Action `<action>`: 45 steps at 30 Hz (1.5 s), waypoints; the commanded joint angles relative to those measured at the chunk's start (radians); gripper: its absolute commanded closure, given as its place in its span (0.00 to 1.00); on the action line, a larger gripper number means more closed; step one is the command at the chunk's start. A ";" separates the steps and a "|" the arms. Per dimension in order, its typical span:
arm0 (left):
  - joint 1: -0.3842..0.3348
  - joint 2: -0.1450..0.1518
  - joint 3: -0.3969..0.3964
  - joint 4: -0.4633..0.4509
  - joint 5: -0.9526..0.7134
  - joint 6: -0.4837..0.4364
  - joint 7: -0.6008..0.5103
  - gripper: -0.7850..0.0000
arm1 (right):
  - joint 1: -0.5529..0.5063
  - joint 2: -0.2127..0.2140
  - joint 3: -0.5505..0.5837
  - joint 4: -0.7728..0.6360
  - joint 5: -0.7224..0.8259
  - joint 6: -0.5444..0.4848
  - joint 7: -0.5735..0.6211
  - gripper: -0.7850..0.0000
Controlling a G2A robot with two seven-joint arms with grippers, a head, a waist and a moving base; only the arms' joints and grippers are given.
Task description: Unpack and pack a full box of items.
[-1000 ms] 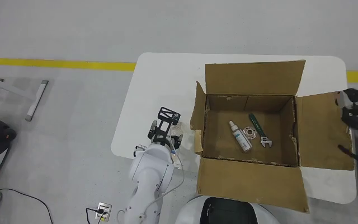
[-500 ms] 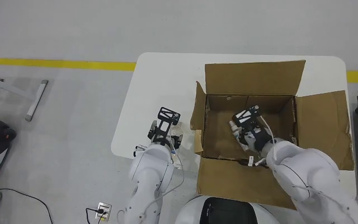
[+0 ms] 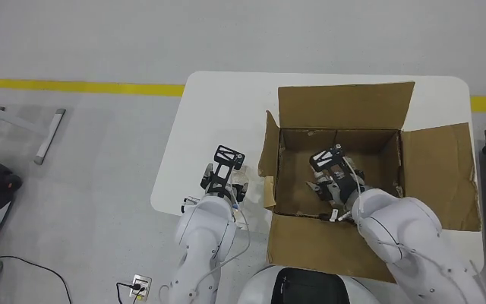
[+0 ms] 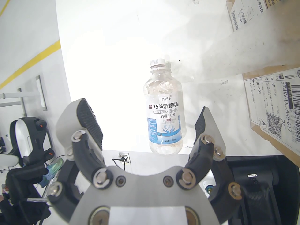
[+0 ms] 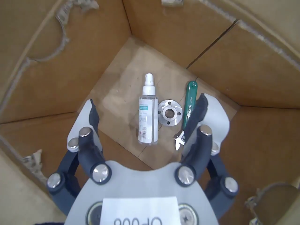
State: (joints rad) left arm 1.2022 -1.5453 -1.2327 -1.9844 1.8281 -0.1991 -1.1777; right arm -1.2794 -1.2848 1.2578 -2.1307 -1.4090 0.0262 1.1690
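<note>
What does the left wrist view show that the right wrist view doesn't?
Left wrist, not right: a clear bottle on the white table, ahead of the open left gripper, and the cardboard box's labelled outside. Right wrist, not left: a spray bottle, metal flange and green-handled wrench on the box floor, below the open right gripper. Shared: the box.

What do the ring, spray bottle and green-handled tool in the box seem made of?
Ring: probably metal, shiny grey, with bolt holes.
Spray bottle: likely clear plastic, see-through body, white nozzle.
Tool: handle looks glossy green plastic coating; head seems bare metal.
</note>
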 commanded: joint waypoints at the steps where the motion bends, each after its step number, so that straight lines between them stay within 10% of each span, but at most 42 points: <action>1: 0.000 0.000 0.000 0.000 0.000 0.000 0.000 0.00 | 0.008 -0.002 -0.006 0.013 0.014 0.019 0.034 0.00; 38: 0.000 0.000 0.000 0.000 0.000 0.000 0.000 0.00 | 0.187 -0.045 -0.155 0.334 0.043 0.051 0.166 0.13; 43: 0.000 0.000 0.000 0.000 0.000 0.000 0.000 0.00 | 0.194 -0.047 -0.156 0.343 0.046 0.055 0.172 0.60; 45: 0.000 0.000 0.000 0.000 0.000 0.000 0.000 0.00 | 0.197 -0.049 -0.153 0.340 0.047 0.064 0.170 1.00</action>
State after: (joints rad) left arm 1.2022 -1.5453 -1.2327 -1.9844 1.8281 -0.1991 -1.1777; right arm -1.0841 -1.3329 1.1026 -1.7882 -1.3628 0.0851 1.3408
